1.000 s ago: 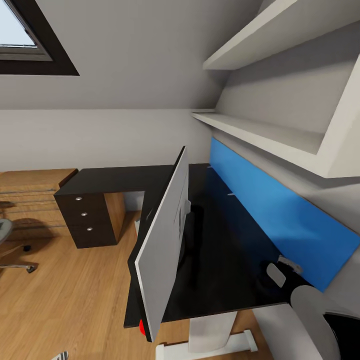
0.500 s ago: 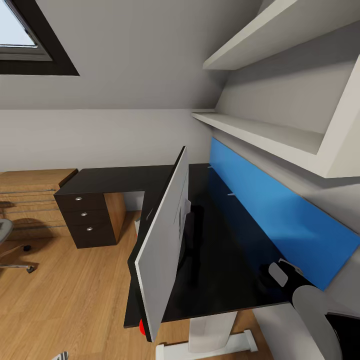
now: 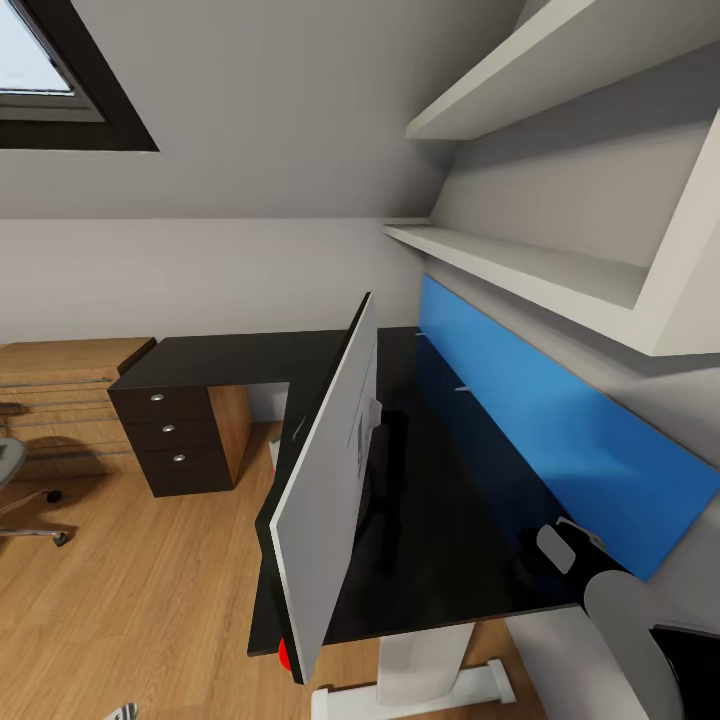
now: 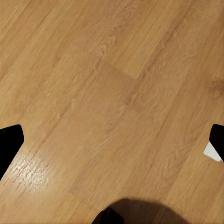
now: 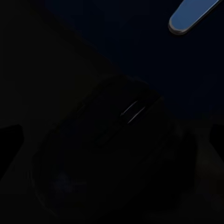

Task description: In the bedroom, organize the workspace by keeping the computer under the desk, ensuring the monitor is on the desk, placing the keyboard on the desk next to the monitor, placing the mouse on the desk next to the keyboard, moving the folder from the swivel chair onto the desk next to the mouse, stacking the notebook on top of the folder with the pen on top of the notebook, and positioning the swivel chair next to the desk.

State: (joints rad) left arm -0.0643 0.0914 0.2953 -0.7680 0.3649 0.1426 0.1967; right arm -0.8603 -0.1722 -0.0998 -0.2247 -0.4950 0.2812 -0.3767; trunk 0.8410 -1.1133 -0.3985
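The black L-shaped desk (image 3: 230, 360) runs from its dark drawers (image 3: 175, 430) toward me. The monitor (image 3: 330, 480) stands on it edge-on, its light grey back facing me. My right gripper (image 3: 548, 550) hovers low over the desk's near right end. In the right wrist view a dark mouse (image 5: 107, 154) lies on the black top between the fingers, which sit wide apart. My left gripper (image 4: 112, 140) is open over bare wooden floor. The swivel chair (image 3: 8, 465) shows partly at the far left. A small red spot (image 3: 285, 655) peeks out under the desk's front edge.
A bright blue panel (image 3: 540, 430) lines the wall behind the desk, with white shelves (image 3: 520, 265) above it. A light wooden low cabinet (image 3: 60, 370) stands left of the drawers. The desk's white foot (image 3: 420, 680) rests on the floor below.
My right gripper shifted slightly toward the near right over the desk end, then held still. Nothing else moved.
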